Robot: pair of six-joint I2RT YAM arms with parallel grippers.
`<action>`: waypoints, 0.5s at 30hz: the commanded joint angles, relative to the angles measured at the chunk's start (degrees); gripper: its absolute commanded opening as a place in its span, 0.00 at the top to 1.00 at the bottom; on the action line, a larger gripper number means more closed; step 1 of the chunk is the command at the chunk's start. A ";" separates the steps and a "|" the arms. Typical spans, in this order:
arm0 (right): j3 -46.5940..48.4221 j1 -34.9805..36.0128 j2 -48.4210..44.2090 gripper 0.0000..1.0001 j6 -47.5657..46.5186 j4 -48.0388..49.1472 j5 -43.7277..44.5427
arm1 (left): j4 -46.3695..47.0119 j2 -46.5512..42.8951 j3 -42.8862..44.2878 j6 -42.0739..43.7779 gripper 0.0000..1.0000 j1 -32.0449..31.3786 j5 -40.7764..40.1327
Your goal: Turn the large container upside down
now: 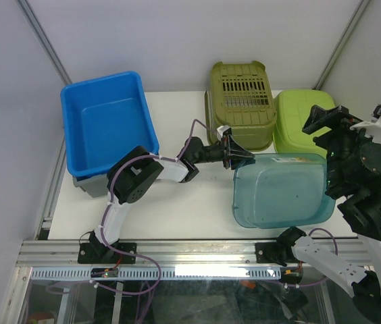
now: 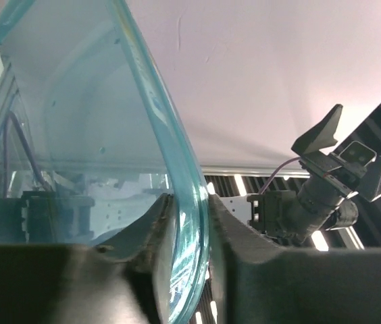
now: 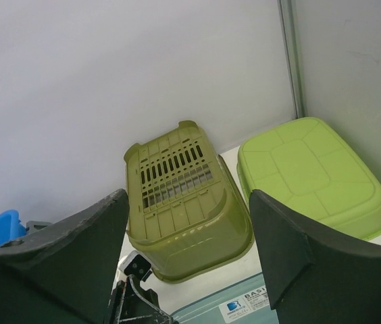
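A large clear teal container (image 1: 282, 189) lies at the table's front right, tipped with its underside turned up; a white label shows on it in the right wrist view (image 3: 258, 307). My left gripper (image 1: 239, 159) is shut on its left rim; in the left wrist view the rim (image 2: 170, 135) runs between both pads (image 2: 189, 223). My right gripper (image 1: 330, 121) is open and empty, held above the container's right end. Its fingers (image 3: 187, 202) frame the baskets behind. It also shows open in the left wrist view (image 2: 349, 145).
A blue bin (image 1: 106, 121) stands upright at the back left. An olive slotted basket (image 1: 241, 101) (image 3: 184, 202) and a lime green basin (image 1: 298, 118) (image 3: 312, 175) lie upside down at the back right, close behind the teal container.
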 commanded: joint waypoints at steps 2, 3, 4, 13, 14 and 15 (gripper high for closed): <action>-0.69 -0.11 -0.87 0.25 1.15 0.04 -0.86 | 1.16 0.79 -0.26 1.11 0.60 -1.05 2.53; -0.83 -0.11 -1.07 0.25 1.23 0.04 -0.82 | 0.55 0.84 -0.18 1.65 0.53 -1.02 2.69; -0.96 -0.13 -1.18 0.25 1.27 -0.03 -0.74 | -0.22 0.72 -0.20 2.26 0.47 -1.04 2.80; -1.29 -0.09 -2.19 0.25 1.46 -0.90 -0.67 | -23.61 -4.55 1.91 18.99 0.02 -1.01 2.59; -1.29 -0.10 -2.29 0.25 1.48 -1.03 -0.64 | -26.42 -5.08 2.48 21.02 0.01 -0.95 2.18; -1.30 -0.13 -2.33 0.25 1.51 -1.20 -0.71 | -29.28 -5.52 2.87 23.03 0.01 -0.95 1.66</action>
